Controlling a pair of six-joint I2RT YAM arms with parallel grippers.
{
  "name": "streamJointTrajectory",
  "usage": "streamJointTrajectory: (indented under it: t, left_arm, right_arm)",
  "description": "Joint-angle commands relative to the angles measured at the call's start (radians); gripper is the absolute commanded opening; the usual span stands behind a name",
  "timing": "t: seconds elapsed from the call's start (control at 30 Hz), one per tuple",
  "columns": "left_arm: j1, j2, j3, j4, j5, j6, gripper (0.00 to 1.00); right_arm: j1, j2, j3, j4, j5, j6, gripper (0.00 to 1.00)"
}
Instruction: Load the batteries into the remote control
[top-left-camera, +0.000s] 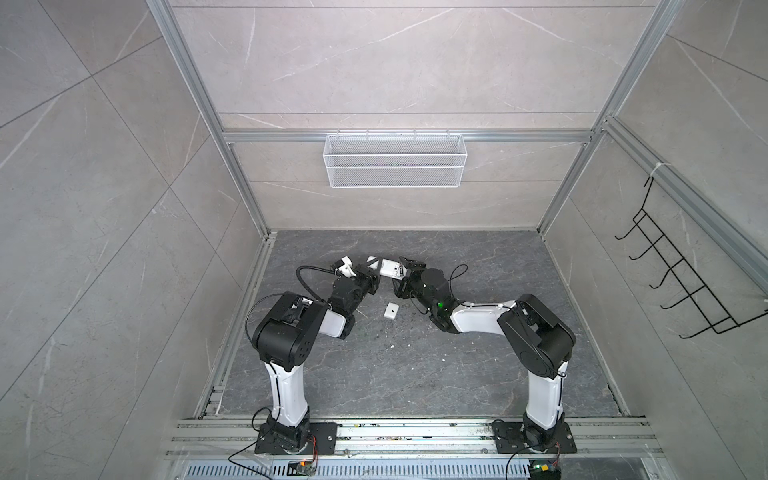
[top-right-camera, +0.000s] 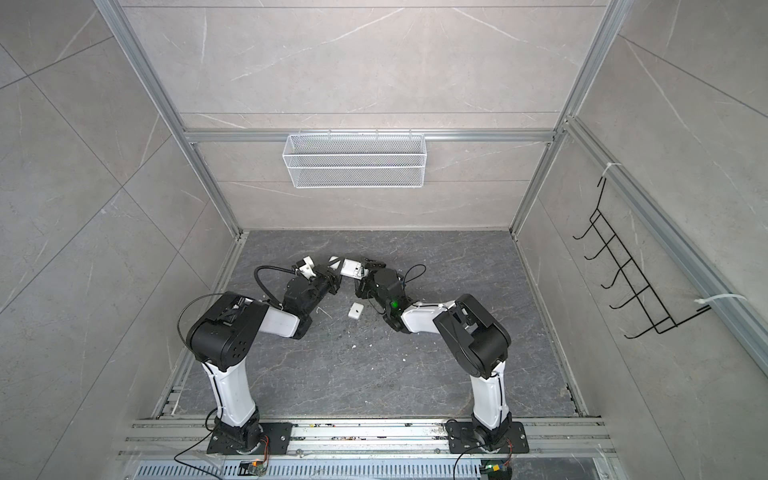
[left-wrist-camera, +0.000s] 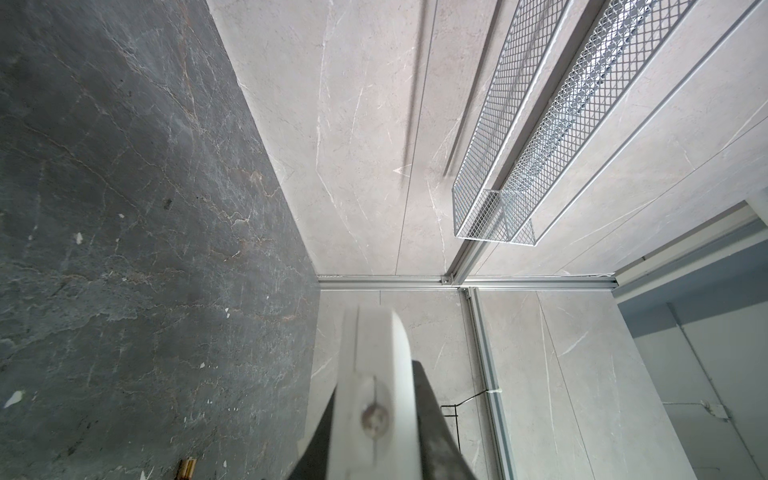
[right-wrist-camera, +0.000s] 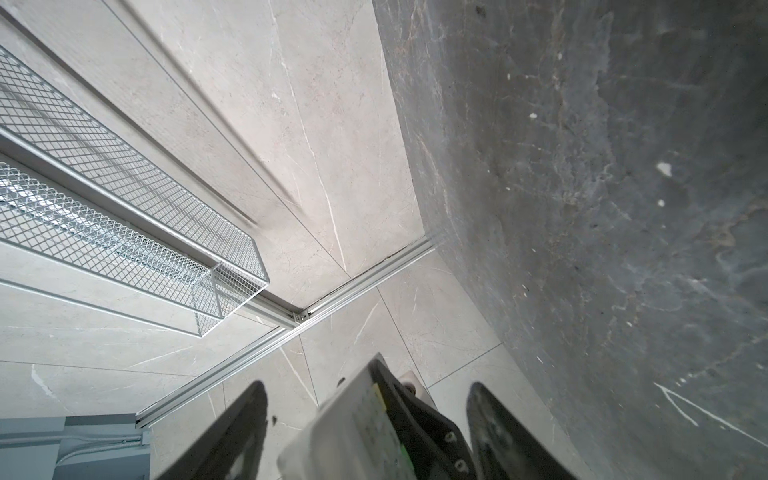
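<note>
1. Hanging on the rear wall, a white wire basket (top-left-camera: 395, 160) sits well apart from the work zone. A black hook rack (top-left-camera: 681, 266) is fixed to the right wall.
2. A small white cover plate (top-left-camera: 391, 311) lies flat on the dark floor (top-left-camera: 374, 374) between the two forearms, nearer the arm bases than the remote. White specks are scattered around it.
3. The remote control (top-left-camera: 390, 268) is at the far middle of the floor area, spanning the two grippers in both top views.
4. The left gripper (top-left-camera: 375, 266) is pressed together on the remote, pinching it near one end. The left wrist view shows the white edge clamped between two dark fingers (left-wrist-camera: 436, 436).
5. The right gripper (right-wrist-camera: 368, 386) is spread and straddles the other end. The right wrist view shows a gap on each side of the remote. One left-gripper finger lies across the remote inside that span.
6. The remote has a white rectangular body. A pale greenish display shows in the right wrist view, blurred.
7. One battery (left-wrist-camera: 188, 469) shows only a copper-coloured end, on the floor at the frame edge of the left wrist view.
</note>
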Motion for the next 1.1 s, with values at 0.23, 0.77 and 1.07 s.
streamJointTrajectory:
  t: [0.23, 0.77, 1.07]
  left_arm:
    - [-0.004, -0.023, 0.03, 0.069, 0.015, 0.03, 0.0]
    - [-0.002, -0.03, 0.032, 0.069, 0.008, 0.029, 0.0]
    - [0.005, -0.034, 0.031, 0.069, 0.006, 0.029, 0.0]
  right_arm:
    - [-0.01, -0.027, 0.061, -0.052, -0.057, -0.044, 0.71]
    - [-0.013, -0.051, 0.012, -0.069, -0.039, -0.045, 0.49]
    - [-0.021, -0.079, -0.018, -0.07, -0.027, -0.052, 0.47]
